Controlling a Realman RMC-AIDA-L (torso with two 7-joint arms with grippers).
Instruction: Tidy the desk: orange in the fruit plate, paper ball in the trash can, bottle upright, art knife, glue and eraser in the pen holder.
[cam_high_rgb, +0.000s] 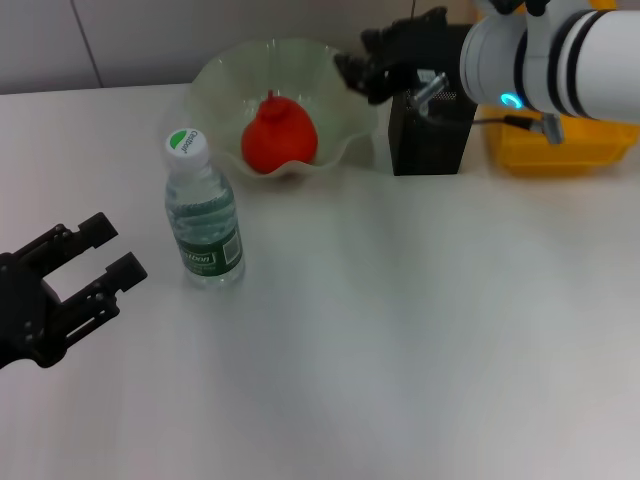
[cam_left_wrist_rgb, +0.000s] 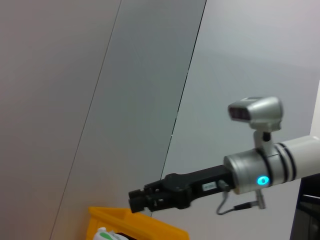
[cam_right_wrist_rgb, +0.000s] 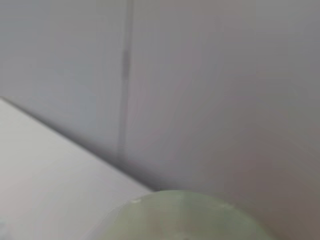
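The orange (cam_high_rgb: 277, 135) lies in the pale green fruit plate (cam_high_rgb: 215, 78) at the back of the table. The bottle (cam_high_rgb: 203, 215) stands upright in front of the plate, white cap up. The black mesh pen holder (cam_high_rgb: 430, 140) stands right of the plate, with a silver piece (cam_high_rgb: 430, 90) sticking out of its top. The yellow trash can (cam_high_rgb: 560, 152) is behind my right arm. My right gripper (cam_high_rgb: 360, 72) hovers between the plate's rim and the pen holder. My left gripper (cam_high_rgb: 112, 250) is open and empty, raised at the front left. The eraser is out of view.
The left wrist view shows my right gripper (cam_left_wrist_rgb: 137, 200) against the wall, above the trash can's rim (cam_left_wrist_rgb: 135, 225). The right wrist view shows the fruit plate's rim (cam_right_wrist_rgb: 185, 215) and the table's edge (cam_right_wrist_rgb: 45, 165). White tabletop (cam_high_rgb: 400, 330) spreads in front.
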